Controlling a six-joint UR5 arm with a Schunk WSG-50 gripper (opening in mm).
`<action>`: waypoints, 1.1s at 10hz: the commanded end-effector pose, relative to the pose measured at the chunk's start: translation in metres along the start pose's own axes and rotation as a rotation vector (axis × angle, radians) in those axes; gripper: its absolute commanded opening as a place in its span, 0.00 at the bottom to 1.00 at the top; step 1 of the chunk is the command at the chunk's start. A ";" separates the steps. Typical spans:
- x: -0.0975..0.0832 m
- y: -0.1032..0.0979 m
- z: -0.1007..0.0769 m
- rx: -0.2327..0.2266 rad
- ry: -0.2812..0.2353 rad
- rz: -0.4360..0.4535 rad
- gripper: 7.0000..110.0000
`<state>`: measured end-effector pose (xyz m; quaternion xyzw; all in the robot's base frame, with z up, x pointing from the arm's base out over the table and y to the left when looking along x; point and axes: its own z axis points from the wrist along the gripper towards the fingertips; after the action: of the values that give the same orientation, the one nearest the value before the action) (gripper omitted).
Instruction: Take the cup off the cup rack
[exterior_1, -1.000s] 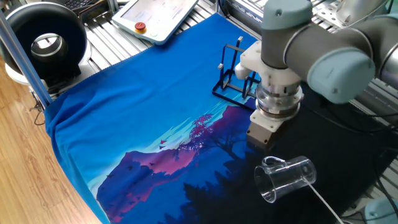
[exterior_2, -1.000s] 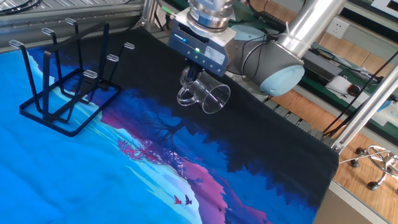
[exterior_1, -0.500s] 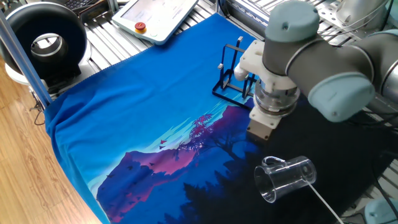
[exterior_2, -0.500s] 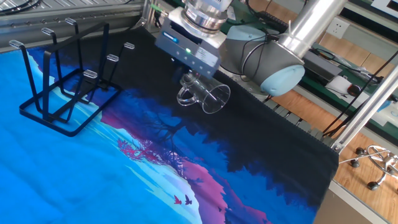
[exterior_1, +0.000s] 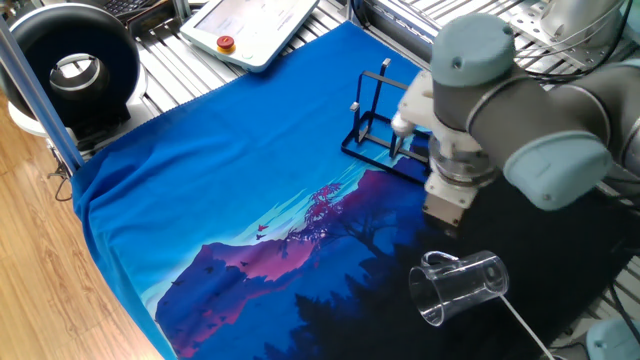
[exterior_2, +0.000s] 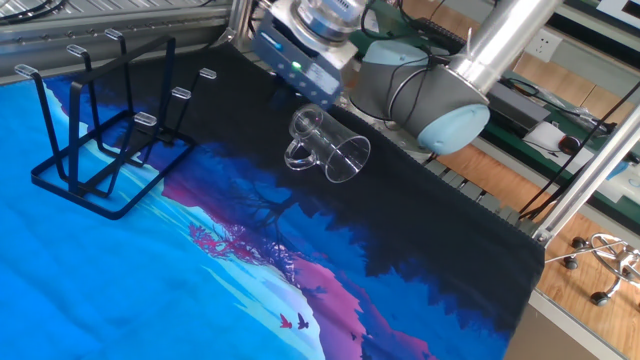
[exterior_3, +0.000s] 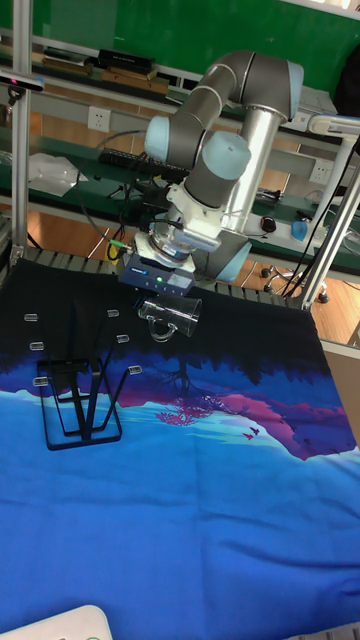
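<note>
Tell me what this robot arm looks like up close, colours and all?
The arm is built of silver-grey metal tubes linked by fat rounded joints, each capped in pale blue-grey plastic. At the wrist sit stacked shiny metal rings, then a boxy dark grey gripper body with a small green light on its face. A white block is fixed to the wrist's side. The fingers themselves are not clearly visible.

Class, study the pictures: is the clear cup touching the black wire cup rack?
Apart. The other fixed view shows the cup lying on its side, with bare cloth between it and the cup rack.
</note>
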<state>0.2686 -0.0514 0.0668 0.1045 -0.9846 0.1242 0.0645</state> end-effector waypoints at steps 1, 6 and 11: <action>0.021 0.056 -0.017 -0.122 0.044 0.083 0.00; 0.022 0.028 -0.014 0.099 0.036 0.054 0.00; 0.015 -0.076 -0.048 0.537 0.065 -0.192 0.00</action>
<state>0.2621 -0.0983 0.1148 0.1684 -0.9251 0.3303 0.0815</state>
